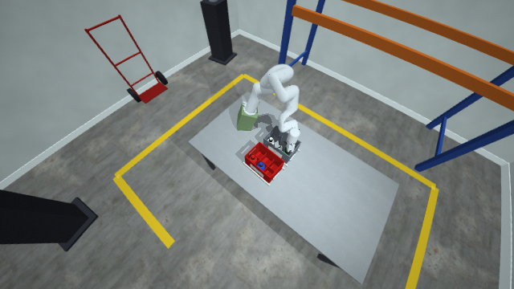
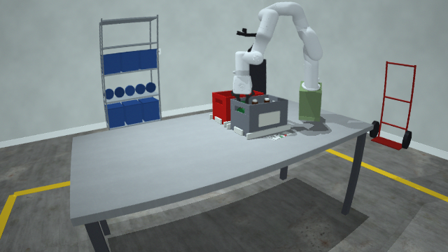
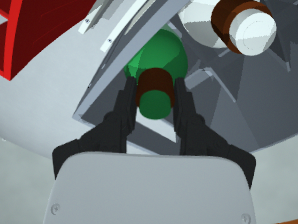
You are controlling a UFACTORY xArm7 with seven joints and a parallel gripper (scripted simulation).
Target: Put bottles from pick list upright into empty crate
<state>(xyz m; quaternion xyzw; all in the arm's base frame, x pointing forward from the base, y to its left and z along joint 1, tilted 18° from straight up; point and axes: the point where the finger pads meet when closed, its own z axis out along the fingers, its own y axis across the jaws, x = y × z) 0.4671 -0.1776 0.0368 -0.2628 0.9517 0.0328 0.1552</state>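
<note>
Table (image 2: 168, 164) holds grey crate (image 2: 273, 106); only wrist view shows fingers clamped on green-label bottle (image 3: 158, 72).

Your arm bends down over the grey crate (image 2: 260, 117), gripper (image 2: 242, 99) dipped at its far-left corner, next to the red crate (image 2: 221, 105). White bottle caps (image 2: 267, 99) poke above the grey rim, and the paper strip (image 2: 280, 136) lies on the table (image 2: 168, 164) right in front
</note>
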